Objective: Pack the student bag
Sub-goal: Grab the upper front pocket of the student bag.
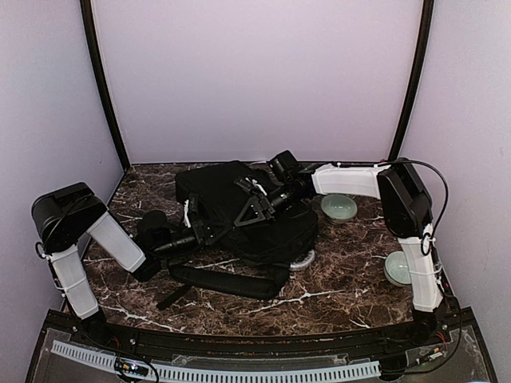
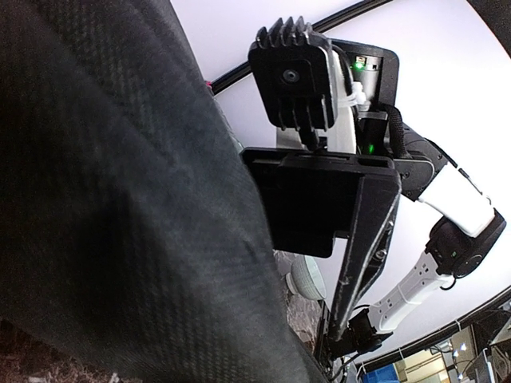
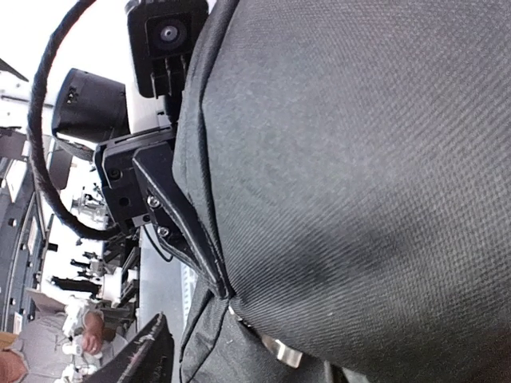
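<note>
The left gripper [image 1: 204, 233] presses into the bag's [image 1: 215, 187] left edge, and the right gripper [image 1: 254, 209] lies on top. Fabric hides both sets of fingers, so I cannot tell whether either grips. The bag lies flat mid-table [image 1: 343, 283], with a strap trailing toward the arms; its inside is out of sight. A pale bowl [image 1: 338, 207] sits just right of it and another [image 1: 397, 268] by the right arm.

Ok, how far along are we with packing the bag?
Early, it seems. Done: nothing visibly packed; two pale bowls sit outside the student bag. In hand: left end effector and right end effector are both against its fabric, grip unclear, likely working it open. Left: loading and closing.
</note>
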Controlling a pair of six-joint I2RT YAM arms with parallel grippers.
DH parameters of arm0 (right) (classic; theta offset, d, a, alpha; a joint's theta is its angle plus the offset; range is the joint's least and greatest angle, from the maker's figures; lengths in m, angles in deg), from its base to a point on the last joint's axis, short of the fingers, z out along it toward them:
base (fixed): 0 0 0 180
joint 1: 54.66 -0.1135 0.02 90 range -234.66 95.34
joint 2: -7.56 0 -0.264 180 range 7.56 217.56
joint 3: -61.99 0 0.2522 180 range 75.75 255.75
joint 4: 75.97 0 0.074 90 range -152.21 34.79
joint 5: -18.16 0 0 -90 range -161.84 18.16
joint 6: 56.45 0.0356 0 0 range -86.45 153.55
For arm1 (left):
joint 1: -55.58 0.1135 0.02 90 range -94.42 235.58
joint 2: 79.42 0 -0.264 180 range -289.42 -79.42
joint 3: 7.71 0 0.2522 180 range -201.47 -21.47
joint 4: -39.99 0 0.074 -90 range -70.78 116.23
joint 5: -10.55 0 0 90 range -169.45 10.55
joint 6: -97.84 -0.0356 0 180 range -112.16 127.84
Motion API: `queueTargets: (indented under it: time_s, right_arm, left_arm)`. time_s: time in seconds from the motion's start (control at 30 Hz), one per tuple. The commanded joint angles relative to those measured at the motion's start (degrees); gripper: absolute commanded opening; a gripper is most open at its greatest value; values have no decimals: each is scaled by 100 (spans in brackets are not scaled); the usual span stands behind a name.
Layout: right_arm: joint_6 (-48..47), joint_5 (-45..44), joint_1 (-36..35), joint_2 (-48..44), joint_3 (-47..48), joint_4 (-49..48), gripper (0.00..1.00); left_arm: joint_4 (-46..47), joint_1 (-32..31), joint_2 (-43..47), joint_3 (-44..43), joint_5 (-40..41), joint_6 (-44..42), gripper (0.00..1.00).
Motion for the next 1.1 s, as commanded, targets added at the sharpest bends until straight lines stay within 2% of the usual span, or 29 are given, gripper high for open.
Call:
queueTargets:
  time_s: [0.0,0.13,0.4,0.53,0.67,0.77,0.97,1.07]
  right_arm:
    - [73,651,-164,-184,-255,-702,60]
    - [378,550,-105,-435,-598,-1064,51]
    - [468,224,-1,-608,-805,-1117,28]
    - [402,118,-1,-709,-750,-1099,26]
    - [190,-115,-1,-865,-690,-935,33]
    - [133,-171,-1,-886,-662,-901,32]
    - [130,-190,-1,-809,-577,-842,23]
    - [76,-240,-10,-834,-581,-803,13]
  left_arm:
    - [1243,-259,295,-391,-662,-288,0]
    - [1257,-258,248,-261,-475,-289,0]
    - [1034,-250,316,-126,-258,-337,0]
    - [836,-256,360,-116,-196,-380,0]
    - [635,-250,385,-125,-164,-448,0]
    - [582,-250,350,-164,-203,-460,0]
    - [513,-250,304,-221,-194,-457,0]
    - [438,-252,313,-224,-169,-475,0]
